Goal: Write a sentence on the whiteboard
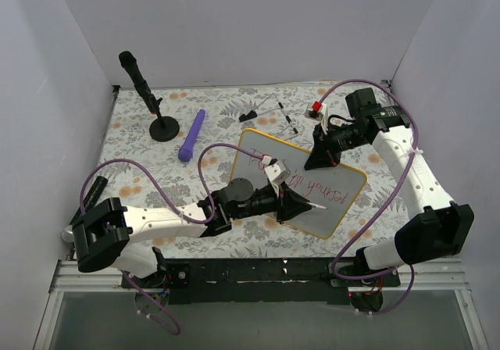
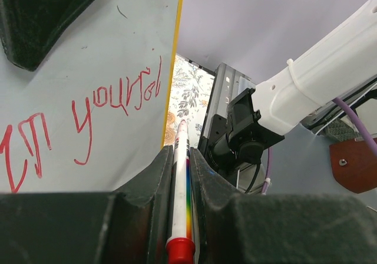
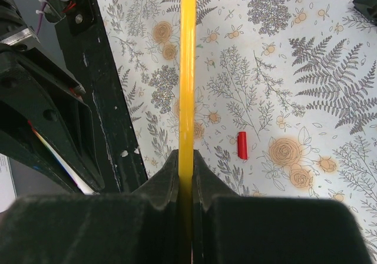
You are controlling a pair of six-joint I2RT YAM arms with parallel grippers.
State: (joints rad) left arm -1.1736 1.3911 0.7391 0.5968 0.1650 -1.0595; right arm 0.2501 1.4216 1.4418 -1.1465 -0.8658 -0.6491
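The whiteboard (image 1: 262,153), white with a yellow-orange rim, stands tilted mid-table. The sentence (image 1: 316,187) runs across it in red. In the left wrist view, the board (image 2: 118,34) shows "in yourself" (image 2: 112,99). My left gripper (image 1: 301,205) is shut on a white marker with a rainbow stripe (image 2: 181,181). The marker's tip (image 1: 320,208) points to the right, just below the lettering. My right gripper (image 1: 320,158) is shut on the board's upper edge. The right wrist view shows the jaws (image 3: 186,158) clamped on the yellow rim (image 3: 187,69).
A black microphone on a round stand (image 1: 148,100) and a purple cylinder (image 1: 191,135) are at back left. A black clip with clear pieces (image 1: 269,112) lies behind the board. A red marker cap (image 3: 242,145) lies on the floral cloth. White walls enclose three sides.
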